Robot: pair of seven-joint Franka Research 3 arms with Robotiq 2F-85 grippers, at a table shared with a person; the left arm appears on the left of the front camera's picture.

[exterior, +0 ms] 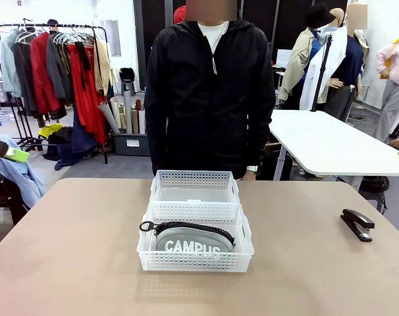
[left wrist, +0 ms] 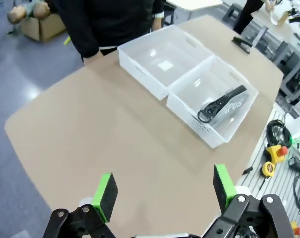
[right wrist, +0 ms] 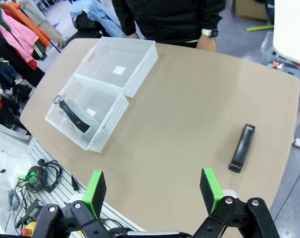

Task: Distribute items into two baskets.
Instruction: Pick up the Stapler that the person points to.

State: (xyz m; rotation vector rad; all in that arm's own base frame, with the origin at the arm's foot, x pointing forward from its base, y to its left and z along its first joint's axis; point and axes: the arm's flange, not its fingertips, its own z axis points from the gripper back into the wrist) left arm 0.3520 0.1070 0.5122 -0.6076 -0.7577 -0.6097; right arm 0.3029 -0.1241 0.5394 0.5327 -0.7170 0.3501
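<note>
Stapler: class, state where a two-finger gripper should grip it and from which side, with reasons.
Grip the black stapler across its narrow width at mid-length, coming down from above. It lies flat on the table, long and slim, both long sides free. The open right gripper looks nearer.

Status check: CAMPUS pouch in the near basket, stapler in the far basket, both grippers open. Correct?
One thing off: the stapler is not in the far basket; it lies on the table, out to the robot's right, as the front view shows. The pouch does sit in the near basket, and the left gripper and right gripper are both open.
</note>
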